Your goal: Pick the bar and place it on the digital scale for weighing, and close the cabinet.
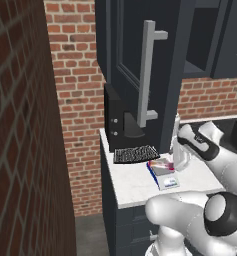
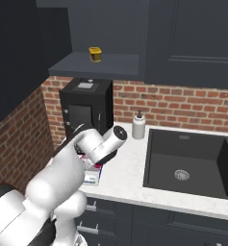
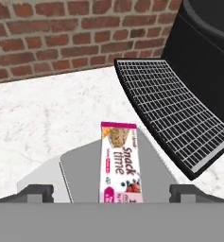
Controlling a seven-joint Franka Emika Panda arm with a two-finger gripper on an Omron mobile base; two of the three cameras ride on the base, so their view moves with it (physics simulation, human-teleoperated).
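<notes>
Pink-white wrapped snack bar (image 3: 120, 163) is lying flat on the grey-topped digital scale (image 3: 82, 177) on our white marble desk (image 3: 47, 118), while our hand (image 3: 111, 194) is hovering released above it.

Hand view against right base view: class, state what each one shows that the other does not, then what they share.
Hand view alone: the bar lying on the digital scale, its wrapper print readable, between the spread fingertips of the gripper, beside a black ribbed tray. Right base view alone: a sink, a soap bottle, a yellow jar on the open shelf. Shared: white counter, brick wall, black appliance.
</notes>
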